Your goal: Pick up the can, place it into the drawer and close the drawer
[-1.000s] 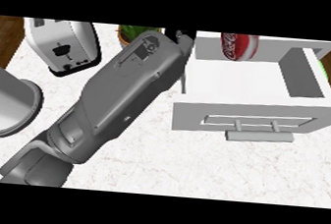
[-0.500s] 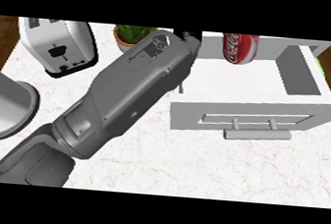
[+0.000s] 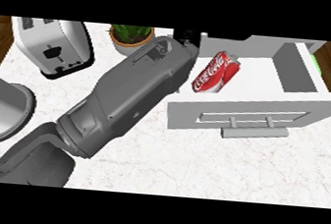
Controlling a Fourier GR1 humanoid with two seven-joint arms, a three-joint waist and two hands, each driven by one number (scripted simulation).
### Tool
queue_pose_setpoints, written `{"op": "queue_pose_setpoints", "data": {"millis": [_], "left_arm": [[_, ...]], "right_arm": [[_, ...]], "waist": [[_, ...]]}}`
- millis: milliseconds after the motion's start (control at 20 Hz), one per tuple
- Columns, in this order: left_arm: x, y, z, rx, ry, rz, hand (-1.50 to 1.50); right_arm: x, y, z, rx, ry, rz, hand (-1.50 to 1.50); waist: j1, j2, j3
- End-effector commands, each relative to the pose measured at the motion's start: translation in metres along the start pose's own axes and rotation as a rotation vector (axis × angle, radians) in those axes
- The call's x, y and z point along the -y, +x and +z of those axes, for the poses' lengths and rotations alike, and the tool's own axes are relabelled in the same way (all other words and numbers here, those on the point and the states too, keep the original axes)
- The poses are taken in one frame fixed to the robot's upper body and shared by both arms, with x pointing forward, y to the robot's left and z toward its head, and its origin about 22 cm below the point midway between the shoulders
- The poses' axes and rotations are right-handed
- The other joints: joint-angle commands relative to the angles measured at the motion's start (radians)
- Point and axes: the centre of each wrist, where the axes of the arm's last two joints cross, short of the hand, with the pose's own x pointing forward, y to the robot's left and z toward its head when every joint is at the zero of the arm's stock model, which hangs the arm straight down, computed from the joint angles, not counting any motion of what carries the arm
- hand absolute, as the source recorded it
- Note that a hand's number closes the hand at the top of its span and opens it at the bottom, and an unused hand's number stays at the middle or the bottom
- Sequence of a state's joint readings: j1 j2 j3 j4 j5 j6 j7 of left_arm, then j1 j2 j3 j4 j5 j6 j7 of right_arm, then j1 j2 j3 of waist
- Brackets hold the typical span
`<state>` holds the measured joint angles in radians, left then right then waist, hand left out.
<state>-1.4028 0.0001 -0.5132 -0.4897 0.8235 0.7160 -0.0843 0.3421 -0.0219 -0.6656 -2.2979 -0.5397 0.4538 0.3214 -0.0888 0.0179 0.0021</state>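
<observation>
The one thing I can read here is the white script on the red can [image 3: 217, 72], which lies on its side inside the open white drawer [image 3: 302, 70]. The lettering runs along the can's length and looks like the Coca-Cola logo, though the letters are small and tilted. Nothing else carries any writing I can make out: no label, number or sign.
</observation>
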Motion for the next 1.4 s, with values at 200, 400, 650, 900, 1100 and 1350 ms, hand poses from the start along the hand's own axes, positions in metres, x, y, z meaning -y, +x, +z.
{"op": "queue_pose_setpoints", "data": {"millis": [200,400,650,900,1100,1350], "left_arm": [[-0.007,-0.016,-0.003,-0.013,0.057,-0.030,-1.50],[0.001,-0.010,0.000,-0.013,0.075,-0.019,-1.50],[-0.006,-0.018,-0.003,-0.001,0.080,0.001,-1.50],[-0.004,-0.019,0.001,0.014,0.042,0.035,-1.50],[0.003,-0.006,0.002,0.059,0.068,0.051,-1.50],[0.006,-0.001,0.003,0.100,0.052,0.066,-1.50]], "right_arm": [[-0.008,-0.004,-0.006,0.006,0.012,-0.009,-1.50],[-0.002,0.000,-0.006,0.018,0.006,0.007,-1.50],[-0.003,0.004,-0.002,0.023,0.013,0.000,-1.50],[-0.006,0.032,-0.009,0.171,0.035,0.263,-1.50],[-0.013,0.034,-0.022,0.219,0.126,0.319,-1.50],[-0.033,0.039,-0.033,0.302,0.174,0.432,-1.50]], "waist": [[-0.005,0.006,0.000],[-0.016,0.004,0.000],[-0.005,0.003,-0.001],[0.018,0.001,-0.001],[0.006,0.005,0.000],[0.030,0.003,-0.001]]}}
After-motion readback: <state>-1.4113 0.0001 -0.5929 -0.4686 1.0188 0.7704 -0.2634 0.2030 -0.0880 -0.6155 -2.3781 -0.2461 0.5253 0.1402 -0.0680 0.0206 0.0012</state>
